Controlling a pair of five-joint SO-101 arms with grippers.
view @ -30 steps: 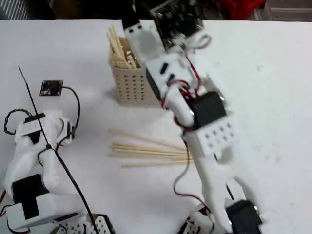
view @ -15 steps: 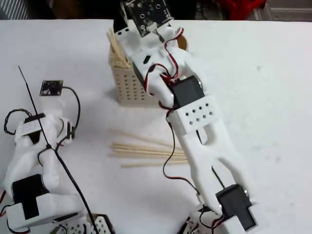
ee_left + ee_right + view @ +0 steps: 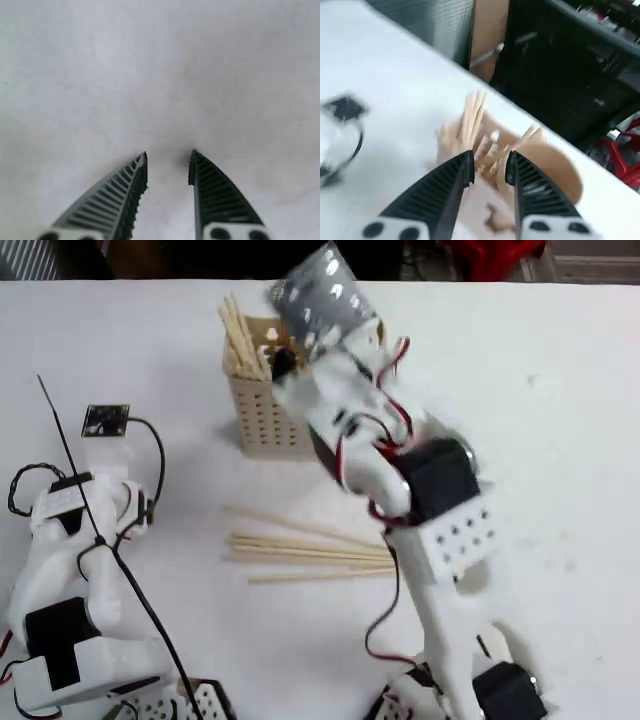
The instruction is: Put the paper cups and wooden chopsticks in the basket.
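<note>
Right arm (image 3: 430, 480) back, basket (image 3: 262, 420) half-hidden

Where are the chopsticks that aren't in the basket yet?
In the high view the loose chopsticks lie flat on the table, just on the robot's side of the basket, between the two arms, one end tucked under the right arm.
</note>
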